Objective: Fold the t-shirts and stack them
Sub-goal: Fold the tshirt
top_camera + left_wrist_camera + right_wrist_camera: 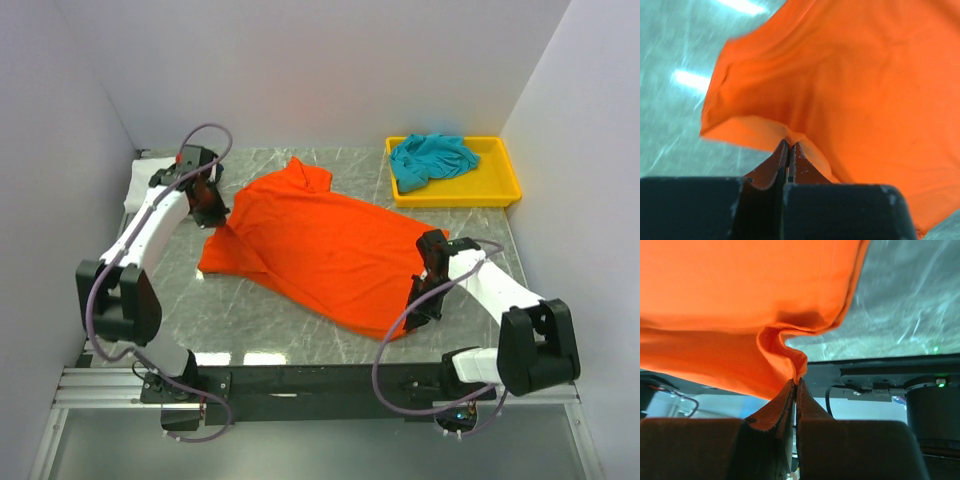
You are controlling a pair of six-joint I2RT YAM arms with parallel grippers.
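Your left gripper (217,224) and right gripper (416,300) pinch the unfolded orange shirt (320,245); teal shirt (432,158), upper right, not yet folded.

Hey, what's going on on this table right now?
Two robot arms are working on an orange-red t-shirt spread on the table. The left gripper is shut on the cloth's edge at the shirt's left side. The right gripper is shut on its edge at the right, nearer the arms' bases. The shirt looks mostly flat, not yet folded. A teal t-shirt lies crumpled in the yellow tray at the far right.
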